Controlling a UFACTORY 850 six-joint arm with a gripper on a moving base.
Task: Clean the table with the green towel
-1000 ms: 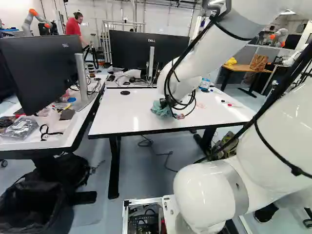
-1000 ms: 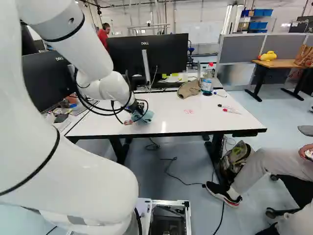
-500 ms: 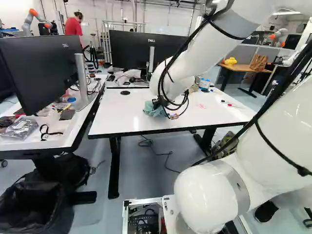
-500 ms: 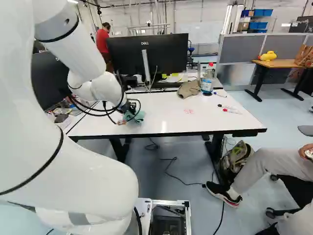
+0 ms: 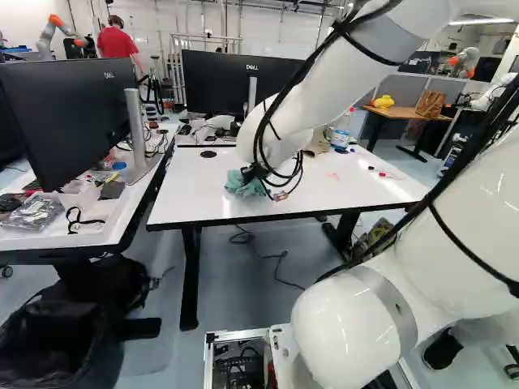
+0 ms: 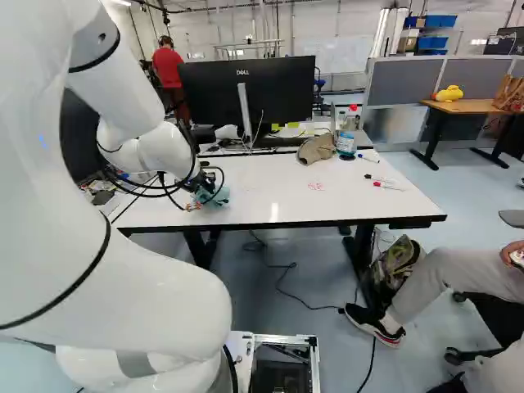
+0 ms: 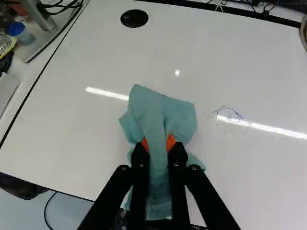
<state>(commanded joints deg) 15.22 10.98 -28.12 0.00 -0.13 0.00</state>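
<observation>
In the left base view my gripper (image 5: pixel 253 173) is low over the white table (image 5: pixel 190 203), its fingers partly hidden by cables. The wrist view shows the gripper (image 7: pixel 158 146) shut on the green towel (image 7: pixel 180 115), whose middle is bunched between the orange pads while its folds spread out on the tabletop. A blue scribble (image 7: pixel 230 115) marks the surface beside the towel. Faint red marks (image 6: pixel 316 187) show near the table's middle in the right base view.
On the table stand a bottle (image 6: pixel 346 139), a brown cloth-like item (image 6: pixel 317 149) and markers (image 6: pixel 387 186). Monitors (image 5: pixel 69 117) rise at the left and behind. A seated person's leg (image 6: pixel 442 282) is right of the table. Another robot (image 5: pixel 61 32) stands far back.
Gripper and towel have moved together across the table, leftward in both base views. The towel has stayed in the grip. The base has not moved.
</observation>
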